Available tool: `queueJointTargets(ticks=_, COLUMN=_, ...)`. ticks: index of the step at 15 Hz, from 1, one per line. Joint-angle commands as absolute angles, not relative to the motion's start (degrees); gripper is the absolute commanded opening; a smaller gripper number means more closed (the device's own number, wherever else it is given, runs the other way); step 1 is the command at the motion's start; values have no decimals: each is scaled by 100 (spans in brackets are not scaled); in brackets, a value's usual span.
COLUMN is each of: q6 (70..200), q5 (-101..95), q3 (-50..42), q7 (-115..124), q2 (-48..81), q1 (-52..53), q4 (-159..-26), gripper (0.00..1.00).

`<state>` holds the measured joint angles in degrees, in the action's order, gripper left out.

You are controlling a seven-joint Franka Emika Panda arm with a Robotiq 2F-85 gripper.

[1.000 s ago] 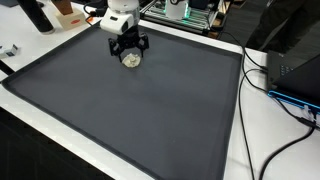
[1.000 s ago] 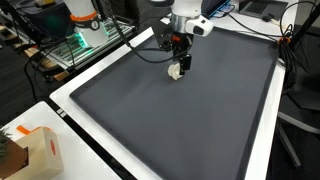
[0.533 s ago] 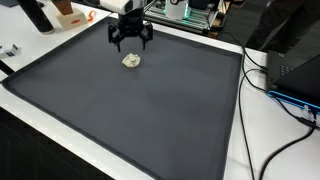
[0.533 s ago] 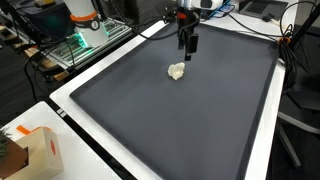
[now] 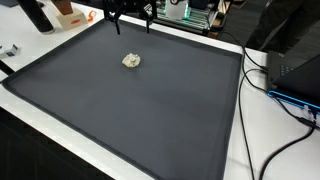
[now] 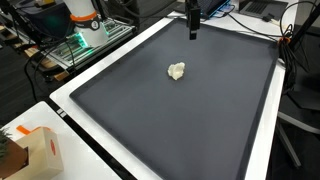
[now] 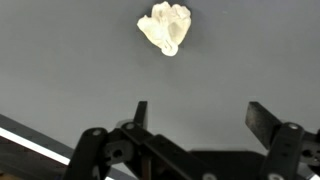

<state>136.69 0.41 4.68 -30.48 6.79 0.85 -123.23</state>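
Observation:
A small crumpled cream-white object (image 5: 131,61) lies on the dark grey mat (image 5: 130,110), toward its far side. It also shows in the other exterior view (image 6: 177,71) and at the top of the wrist view (image 7: 165,27). My gripper (image 5: 131,22) is open and empty, raised well above the object near the top edge of the picture. In an exterior view only its fingertips show (image 6: 193,30). In the wrist view its two black fingers (image 7: 200,115) are spread wide with bare mat between them.
The mat (image 6: 190,110) sits on a white table. Cables and a black device (image 5: 295,75) lie at one side. A small cardboard box (image 6: 35,150) stands near one corner. Equipment racks (image 5: 190,12) stand behind the table.
My gripper stayed open and rose away from the cream object. The object stays on the mat where it was.

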Motion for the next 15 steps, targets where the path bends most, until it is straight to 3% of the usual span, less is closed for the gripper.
queueJointTargets(ticks=1, q6=13296, q5=1241, q3=362, q7=-3350, q2=262, q1=-193, q4=-12404, gripper=100)
queueJointTargets(ticks=15, q6=12144, q5=4345, q3=-642, q7=-3307, q2=674, q1=-1023, q4=-12425, gripper=100)
